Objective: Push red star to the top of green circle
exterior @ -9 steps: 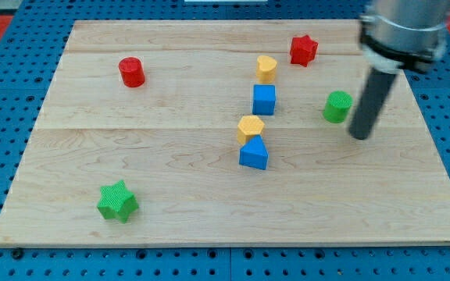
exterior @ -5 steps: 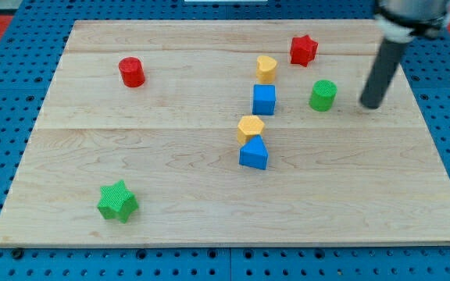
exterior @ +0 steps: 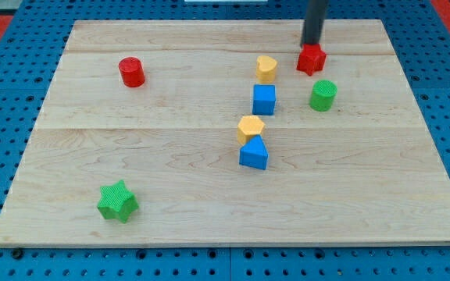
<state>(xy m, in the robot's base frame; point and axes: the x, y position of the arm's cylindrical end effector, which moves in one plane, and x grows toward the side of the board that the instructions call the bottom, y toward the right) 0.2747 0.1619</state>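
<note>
The red star (exterior: 311, 59) sits near the view's top right of the wooden board (exterior: 131, 172). The green circle (exterior: 323, 95) lies just below it and slightly to the right, with a small gap between them. My tip (exterior: 311, 43) is at the red star's upper edge, touching or nearly touching it, with the dark rod rising out of the view's top.
A yellow block (exterior: 266, 68) and a blue cube (exterior: 264, 99) lie left of the star and circle. A second yellow block (exterior: 250, 126) and a blue block (exterior: 254, 154) are lower. A red cylinder (exterior: 132, 72) is at upper left, a green star (exterior: 117, 201) at lower left.
The green circle slid left and up early on. My tip moved from right of the circle up and left to above the red star, which shifted down and right.
</note>
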